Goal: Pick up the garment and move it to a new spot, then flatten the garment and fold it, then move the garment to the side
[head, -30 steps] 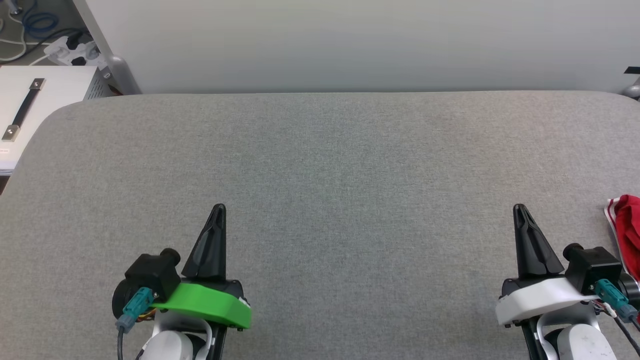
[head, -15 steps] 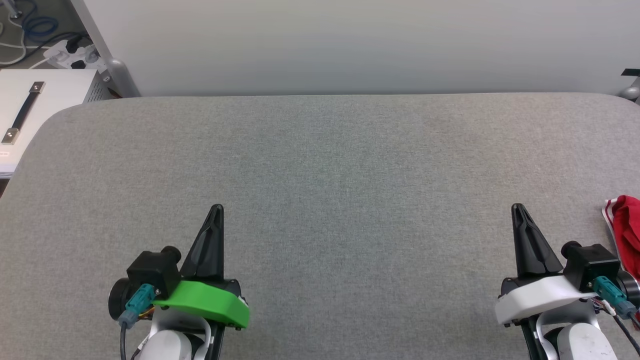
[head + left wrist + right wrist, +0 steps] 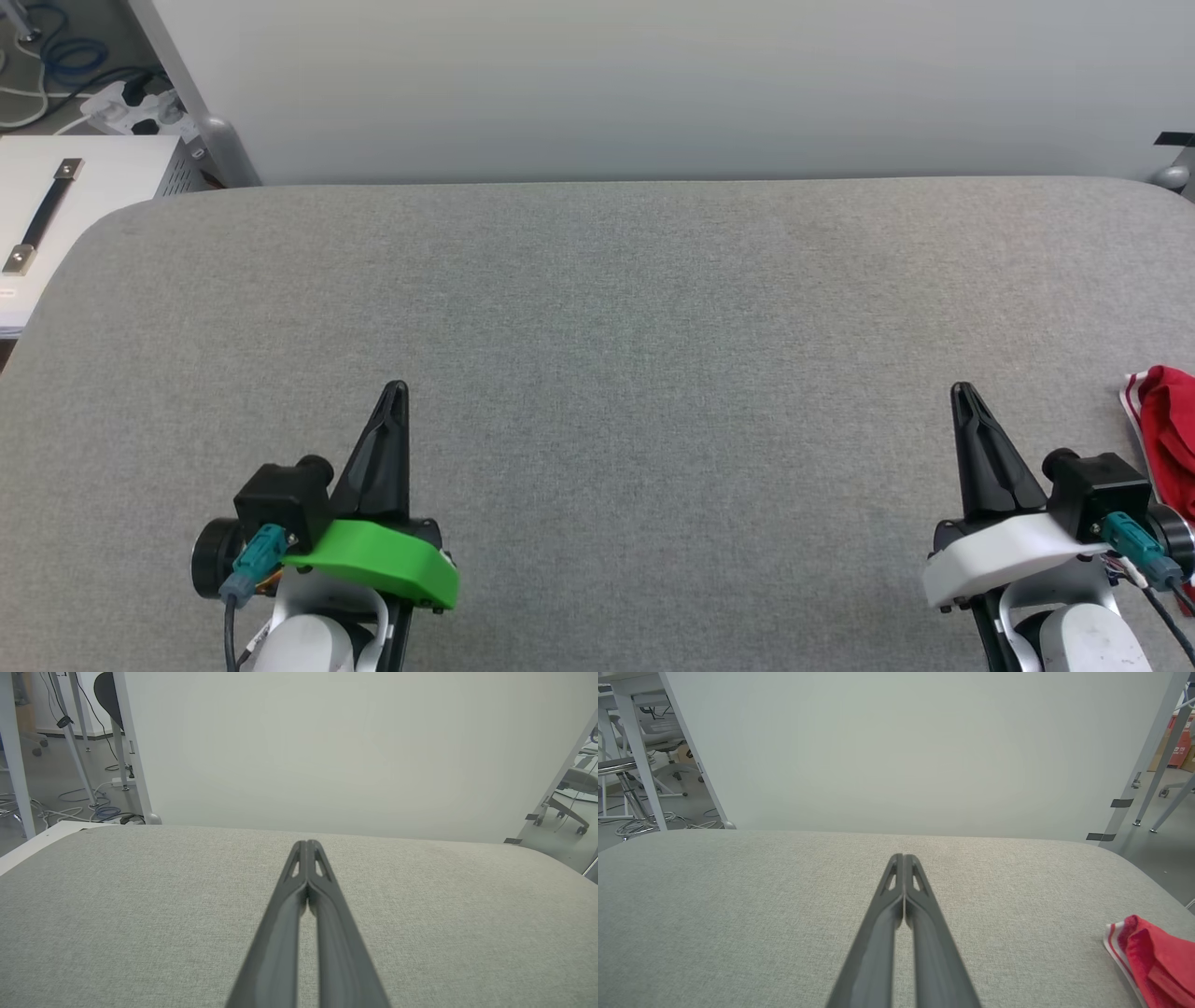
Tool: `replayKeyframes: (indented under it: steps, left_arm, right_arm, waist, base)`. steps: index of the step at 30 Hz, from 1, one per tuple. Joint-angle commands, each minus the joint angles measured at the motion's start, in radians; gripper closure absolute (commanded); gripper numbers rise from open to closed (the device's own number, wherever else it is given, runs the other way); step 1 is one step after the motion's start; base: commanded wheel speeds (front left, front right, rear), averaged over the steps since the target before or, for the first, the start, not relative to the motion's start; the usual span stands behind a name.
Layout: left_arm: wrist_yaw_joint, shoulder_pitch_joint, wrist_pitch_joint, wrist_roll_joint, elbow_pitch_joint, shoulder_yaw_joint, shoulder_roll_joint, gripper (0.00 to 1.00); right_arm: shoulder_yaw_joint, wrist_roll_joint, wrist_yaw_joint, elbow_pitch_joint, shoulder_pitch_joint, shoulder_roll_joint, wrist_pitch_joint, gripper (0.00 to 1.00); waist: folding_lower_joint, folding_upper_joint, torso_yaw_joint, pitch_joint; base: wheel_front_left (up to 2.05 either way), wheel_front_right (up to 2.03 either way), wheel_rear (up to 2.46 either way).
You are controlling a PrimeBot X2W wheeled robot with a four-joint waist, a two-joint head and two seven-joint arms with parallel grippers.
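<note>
Free passage is afforded over the grey tabletop (image 3: 597,299) mid-frame; bounded by white panel (image 3: 653,84) at top, garment (image 3: 1169,431) at right edge.

Red jersey-knit garment (image 3: 1173,425) is bunched and crumpled, not spread flat. It lies on the grey fabric-covered counter (image 3: 597,355), at its far right and on the half nearer the robot. Both the head view and the right wrist view cut it off at the frame edge, so its full extent can't be told. The visible part is red folds piled over each other. Red-and-white striped trim (image 3: 1115,945) runs along the edge facing the counter's middle, resting on the surface.
</note>
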Motion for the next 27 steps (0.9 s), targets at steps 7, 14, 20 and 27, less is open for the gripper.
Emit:
replayKeyframes:
  steps: [7, 14, 20, 27]
  left_arm:
    - [0.014, 0.021, 0.018, 0.027, -0.012, 0.006, -0.004, 1.00]
    - [0.021, 0.024, 0.032, 0.043, -0.017, 0.012, -0.004, 1.00]
    - [0.029, 0.028, 0.048, 0.062, -0.023, 0.017, -0.005, 1.00]
    - [0.035, 0.031, 0.062, 0.077, -0.029, 0.023, -0.005, 1.00]
  right_arm:
    - [0.005, -0.014, -0.001, -0.013, 0.019, 0.001, 0.020, 1.00]
    - [0.007, -0.019, -0.001, -0.019, 0.023, 0.001, 0.034, 1.00]
    - [0.010, -0.025, -0.001, -0.027, 0.027, 0.001, 0.049, 1.00]
    - [0.012, -0.029, -0.001, -0.033, 0.030, 0.001, 0.063, 1.00]
  waist:
    - [0.0000, 0.0000, -0.002, -0.004]
    - [0.0000, 0.0000, -0.003, -0.007]
    - [0.0000, 0.0000, -0.005, -0.011]
    - [0.0000, 0.0000, -0.006, -0.015]
  base:
    - [0.00, 0.00, 0.00]
    - [0.00, 0.00, 0.00]
    - [0.00, 0.00, 0.00]
    - [0.00, 0.00, 0.00]
